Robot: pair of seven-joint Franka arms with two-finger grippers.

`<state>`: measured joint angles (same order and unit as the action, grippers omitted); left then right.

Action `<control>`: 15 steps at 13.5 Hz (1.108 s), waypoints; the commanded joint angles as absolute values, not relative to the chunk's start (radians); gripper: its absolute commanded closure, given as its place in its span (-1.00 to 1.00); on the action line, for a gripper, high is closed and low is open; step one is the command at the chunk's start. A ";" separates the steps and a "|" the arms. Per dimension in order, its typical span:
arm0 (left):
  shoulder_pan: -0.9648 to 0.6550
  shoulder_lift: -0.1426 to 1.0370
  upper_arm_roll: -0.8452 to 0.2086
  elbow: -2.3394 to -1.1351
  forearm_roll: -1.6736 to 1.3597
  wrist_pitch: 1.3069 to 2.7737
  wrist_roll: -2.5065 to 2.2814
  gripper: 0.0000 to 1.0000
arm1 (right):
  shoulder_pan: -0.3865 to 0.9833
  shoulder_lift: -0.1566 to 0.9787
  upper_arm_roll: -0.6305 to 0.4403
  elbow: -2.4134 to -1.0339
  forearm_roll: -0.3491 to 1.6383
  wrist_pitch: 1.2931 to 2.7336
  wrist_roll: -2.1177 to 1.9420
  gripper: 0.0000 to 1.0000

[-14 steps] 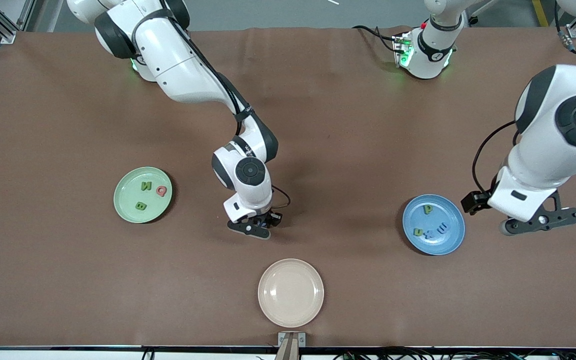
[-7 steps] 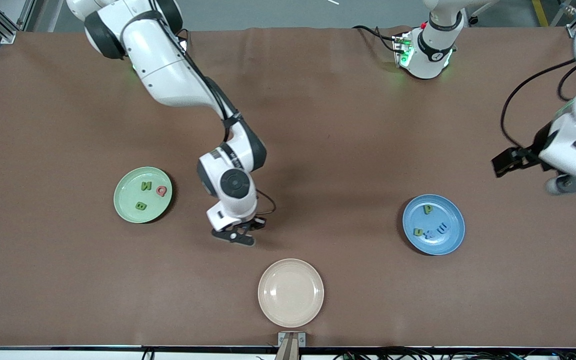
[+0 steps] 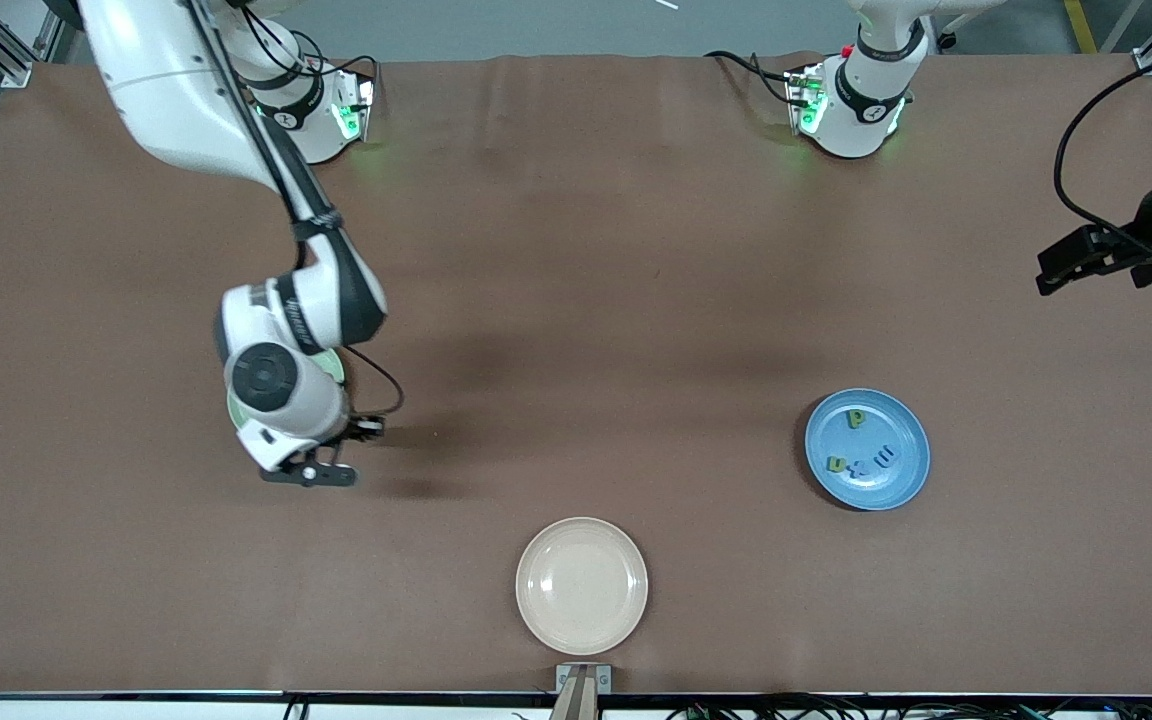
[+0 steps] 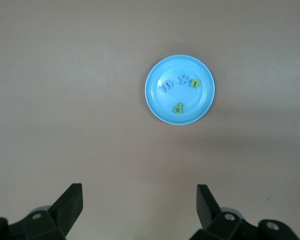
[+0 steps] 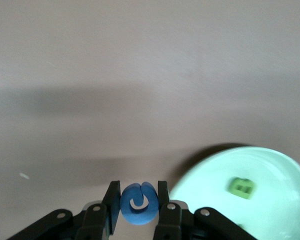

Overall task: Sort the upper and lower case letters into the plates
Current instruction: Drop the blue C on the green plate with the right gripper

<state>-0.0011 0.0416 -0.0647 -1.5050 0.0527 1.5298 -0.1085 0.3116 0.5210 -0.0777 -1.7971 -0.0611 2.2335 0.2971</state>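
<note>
Right wrist view: blue letter (image 5: 138, 203) between jaws.

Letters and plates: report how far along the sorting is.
Done: four letters lie in the blue plate; the light green plate, mostly hidden under the right arm, shows a green letter. In hand: the right claw grips a blue letter beside that plate's rim. Left: drop it in. The left claw waits, open, at its end of the table. The cream plate holds nothing.
</note>
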 commanded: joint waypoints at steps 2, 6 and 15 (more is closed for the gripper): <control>-0.037 -0.043 -0.031 -1.598 0.035 1.540 -0.094 -1.00 | 0.197 0.391 -0.057 -2.074 -0.066 2.376 0.145 1.00; -0.031 -0.064 -0.038 -1.623 0.038 1.543 -0.095 -1.00 | 0.095 0.396 -0.057 -2.137 -0.066 2.434 0.005 0.98; -0.032 -0.060 -0.041 -1.615 0.052 1.559 -0.094 -1.00 | 0.074 0.322 -0.057 -1.981 -0.066 2.124 0.005 -1.00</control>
<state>-0.0295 -0.0368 -0.0458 -1.5954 0.0525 1.5430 -0.1085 0.0835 0.3965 -0.0676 -2.0461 -0.0612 2.2806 -0.0026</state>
